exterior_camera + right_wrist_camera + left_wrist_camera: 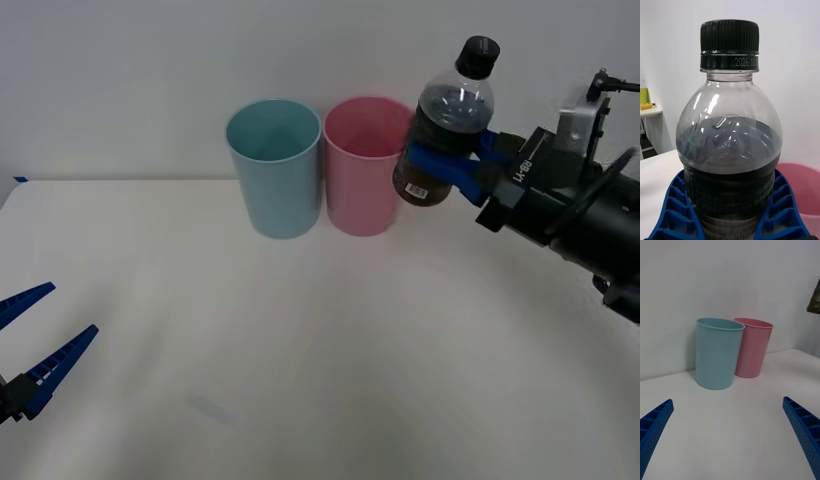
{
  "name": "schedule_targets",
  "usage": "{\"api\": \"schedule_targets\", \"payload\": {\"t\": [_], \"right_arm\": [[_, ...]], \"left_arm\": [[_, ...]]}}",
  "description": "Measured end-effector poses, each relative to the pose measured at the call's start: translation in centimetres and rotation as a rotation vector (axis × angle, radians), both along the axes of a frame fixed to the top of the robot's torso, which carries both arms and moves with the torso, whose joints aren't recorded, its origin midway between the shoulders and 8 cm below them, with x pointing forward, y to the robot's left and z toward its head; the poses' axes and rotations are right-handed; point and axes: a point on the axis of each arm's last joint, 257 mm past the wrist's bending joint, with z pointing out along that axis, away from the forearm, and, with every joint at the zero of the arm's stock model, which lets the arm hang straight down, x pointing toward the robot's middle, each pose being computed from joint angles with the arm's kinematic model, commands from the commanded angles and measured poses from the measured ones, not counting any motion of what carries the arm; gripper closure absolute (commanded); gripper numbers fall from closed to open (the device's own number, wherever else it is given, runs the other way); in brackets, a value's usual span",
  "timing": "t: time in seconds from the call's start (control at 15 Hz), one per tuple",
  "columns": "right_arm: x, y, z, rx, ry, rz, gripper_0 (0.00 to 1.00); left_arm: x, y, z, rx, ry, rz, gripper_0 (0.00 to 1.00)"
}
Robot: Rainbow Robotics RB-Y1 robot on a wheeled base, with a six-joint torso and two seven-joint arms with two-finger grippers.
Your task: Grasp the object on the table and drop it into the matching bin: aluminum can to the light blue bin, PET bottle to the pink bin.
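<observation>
Right end effector (447, 160) pinching bottle (445, 125) upright, raised just beside pink bin (360, 180), prob. for drop. Left end effector (35, 340) spread, idle.

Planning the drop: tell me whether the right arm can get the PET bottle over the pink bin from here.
Probably yes: the right gripper holds the PET bottle lifted beside the pink bin, whose mouth is open, with nothing between them.
</observation>
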Motion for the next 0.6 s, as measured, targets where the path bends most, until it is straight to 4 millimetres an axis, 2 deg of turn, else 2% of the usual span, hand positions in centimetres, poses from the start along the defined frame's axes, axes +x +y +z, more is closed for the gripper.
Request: {"api": "schedule_targets", "payload": {"t": [0.2,0.6], "right_arm": [[3.0,0.9,0.5,-0.019,0.011,0.005,1.00],[10.1,2.8,0.6,-0.077,0.020,-0.017,1.00]], "left_arm": [[0.0,0.0,0.0,0.000,0.000,0.000,0.00],[0.0,0.0,0.0,0.000,0.000,0.000,0.00]]}}
